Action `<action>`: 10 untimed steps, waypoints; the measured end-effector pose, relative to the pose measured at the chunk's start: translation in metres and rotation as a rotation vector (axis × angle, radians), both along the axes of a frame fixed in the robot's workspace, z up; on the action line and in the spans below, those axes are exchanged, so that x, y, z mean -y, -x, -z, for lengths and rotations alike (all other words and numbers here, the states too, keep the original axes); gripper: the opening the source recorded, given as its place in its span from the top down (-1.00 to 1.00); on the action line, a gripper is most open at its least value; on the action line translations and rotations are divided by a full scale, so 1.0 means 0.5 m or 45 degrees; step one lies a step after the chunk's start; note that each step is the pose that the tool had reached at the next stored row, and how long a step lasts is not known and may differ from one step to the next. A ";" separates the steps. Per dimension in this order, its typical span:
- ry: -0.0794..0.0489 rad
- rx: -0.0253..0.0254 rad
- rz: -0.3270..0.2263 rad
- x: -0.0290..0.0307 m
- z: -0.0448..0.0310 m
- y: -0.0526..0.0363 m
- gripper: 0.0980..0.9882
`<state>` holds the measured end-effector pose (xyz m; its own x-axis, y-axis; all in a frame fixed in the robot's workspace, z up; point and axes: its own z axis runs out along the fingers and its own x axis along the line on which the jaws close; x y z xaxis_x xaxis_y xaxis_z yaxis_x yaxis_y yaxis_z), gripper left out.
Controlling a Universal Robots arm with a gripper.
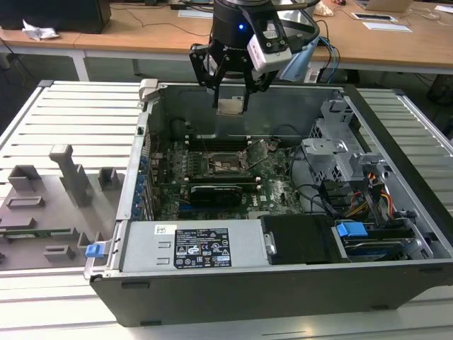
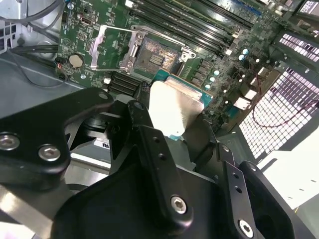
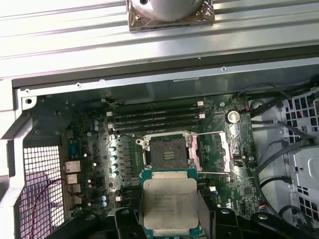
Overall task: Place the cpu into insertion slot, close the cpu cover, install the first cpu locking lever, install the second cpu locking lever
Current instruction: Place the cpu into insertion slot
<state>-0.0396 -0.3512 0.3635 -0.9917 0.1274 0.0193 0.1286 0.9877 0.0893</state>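
My gripper (image 1: pixel 231 99) hangs above the open computer case, shut on the cpu (image 1: pixel 231 107), a small flat square chip with a silver-beige top. Both wrist views show the cpu (image 3: pixel 168 201) (image 2: pixel 175 105) held between the black fingers (image 3: pixel 123 221), clear of the green board. Below it lies the insertion slot (image 1: pixel 228 164) (image 3: pixel 167 153) (image 2: pixel 155 59), a dark square socket with nothing in it. The cpu cover (image 3: pixel 212 152) (image 2: pixel 110 47), a thin silvery frame, is swung open beside the slot. A thin wire lever (image 3: pixel 214 173) runs along the cover's edge.
The case wall (image 1: pixel 248 283) surrounds the board. A power supply (image 1: pixel 191 244) and a drive cage (image 1: pixel 340 159) with cables flank it. Long black memory slots (image 3: pixel 154 117) and a black card (image 1: pixel 216 193) sit near the socket. A grey fixture tray (image 1: pixel 49 205) lies at the exterior view's left.
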 end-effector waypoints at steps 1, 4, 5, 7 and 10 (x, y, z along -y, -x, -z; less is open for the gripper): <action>0.000 0.0000 0.008 0.000 0.000 0.000 0.03; 0.000 0.0000 0.030 0.000 0.000 0.000 0.03; 0.000 0.0000 0.033 0.000 0.000 0.000 0.03; 0.000 0.0000 0.041 0.000 0.000 0.001 0.03; 0.000 0.0000 0.056 0.000 0.000 0.001 0.03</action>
<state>-0.0403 -0.3513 0.3634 -0.9851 0.1710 0.0194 0.1720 0.9810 0.0893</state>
